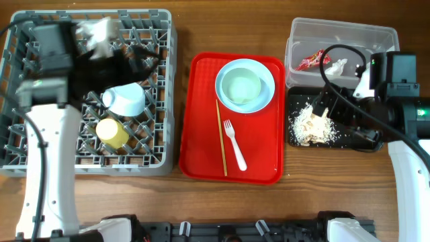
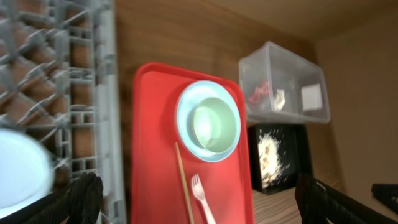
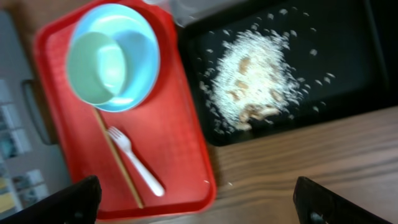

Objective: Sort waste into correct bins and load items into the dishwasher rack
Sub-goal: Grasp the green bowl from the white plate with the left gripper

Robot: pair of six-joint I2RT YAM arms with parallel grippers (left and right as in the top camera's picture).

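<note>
Upturned pale bowl (image 1: 126, 99) and yellow cup (image 1: 112, 133) sit in the grey pegged rack (image 1: 156, 124); red shiny wrapper (image 1: 310, 61) in the clear tub (image 1: 342, 30); rice scraps (image 1: 310, 124) on the black tray (image 3: 348, 62); mint-green bowl (image 1: 242, 85) on a round plate (image 1: 267, 72), white fork (image 1: 235, 144) and chopsticks (image 1: 221, 138) beside.

Brown wood-grain table (image 1: 336, 181), soft even light; black rail (image 1: 235, 232) along near edge.

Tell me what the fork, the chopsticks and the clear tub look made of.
Fork: probably plastic, uniform white, smooth. Chopsticks: likely wood or bamboo, pale tan, matte. Tub: clear plastic, glossy; the red wrapper shows through it.
</note>
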